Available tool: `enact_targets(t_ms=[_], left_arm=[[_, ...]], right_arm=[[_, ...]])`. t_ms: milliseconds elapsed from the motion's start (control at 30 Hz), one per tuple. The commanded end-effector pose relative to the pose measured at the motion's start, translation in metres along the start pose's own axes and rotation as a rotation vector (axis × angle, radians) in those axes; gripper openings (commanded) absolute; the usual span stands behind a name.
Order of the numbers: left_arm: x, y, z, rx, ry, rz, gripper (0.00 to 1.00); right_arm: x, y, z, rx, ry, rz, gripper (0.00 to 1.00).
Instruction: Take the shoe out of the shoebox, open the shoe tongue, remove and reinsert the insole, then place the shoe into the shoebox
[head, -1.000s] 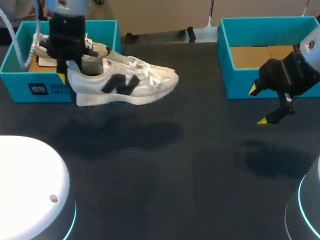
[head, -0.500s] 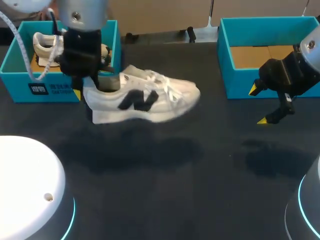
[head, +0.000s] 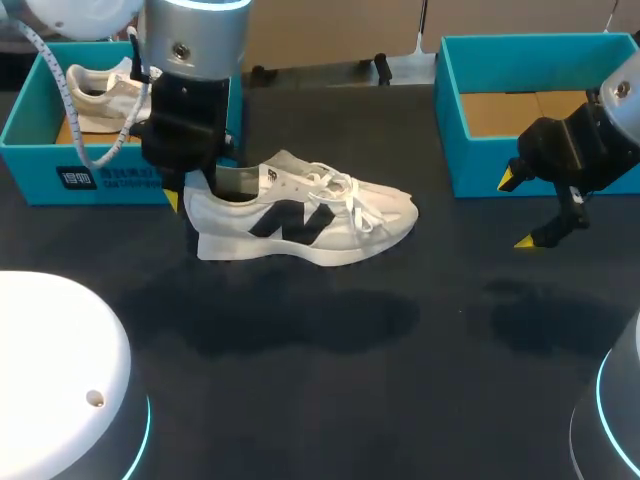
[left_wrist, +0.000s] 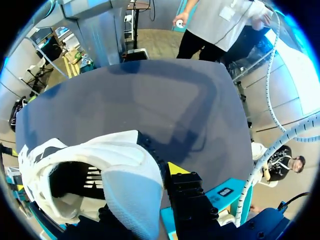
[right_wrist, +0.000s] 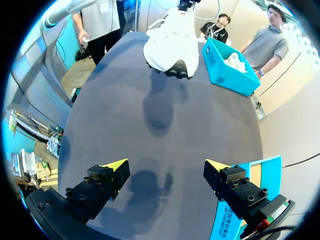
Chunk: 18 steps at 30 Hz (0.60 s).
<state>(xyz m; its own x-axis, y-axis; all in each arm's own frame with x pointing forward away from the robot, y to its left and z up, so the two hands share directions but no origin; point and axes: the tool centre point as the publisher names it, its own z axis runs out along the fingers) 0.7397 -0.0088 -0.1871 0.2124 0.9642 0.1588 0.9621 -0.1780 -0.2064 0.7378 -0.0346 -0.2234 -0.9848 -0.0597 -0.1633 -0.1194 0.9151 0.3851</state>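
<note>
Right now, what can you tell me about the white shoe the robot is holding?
It is a white sneaker with a black letter on its side, white laces, a thick pale sole and dark tread under the toe. Its cloth looks like mesh. The left gripper pinches its heel and holds it about level above the dark table, toe pointing toward the right gripper.

Shoe (head: 320, 215) in left gripper (head: 195, 192): white mesh cloth, matt. Table (head: 400, 350) beneath: dark, matt. Shoebox (head: 30, 175) behind: teal cardboard, smooth.
</note>
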Motion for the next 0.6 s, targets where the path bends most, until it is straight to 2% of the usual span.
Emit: enact_targets(t_ms=[33,467,600], left_arm=[[0.0012,-0.0003,-0.001,-0.002,-0.001,0.001,0.0],[0.0012,-0.0003,-0.001,-0.002,-0.001,0.001,0.0],[-0.0044,-0.0001,-0.001,-0.028,-0.043,-0.075,0.0]], right_arm=[[0.0001,0.0005,0.001,0.004,-0.001,0.001,1.0],[0.0001,0.0005,0.001,0.004,-0.001,0.001,1.0],[0.0001,0.0005,0.001,0.004,-0.001,0.001,1.0]])
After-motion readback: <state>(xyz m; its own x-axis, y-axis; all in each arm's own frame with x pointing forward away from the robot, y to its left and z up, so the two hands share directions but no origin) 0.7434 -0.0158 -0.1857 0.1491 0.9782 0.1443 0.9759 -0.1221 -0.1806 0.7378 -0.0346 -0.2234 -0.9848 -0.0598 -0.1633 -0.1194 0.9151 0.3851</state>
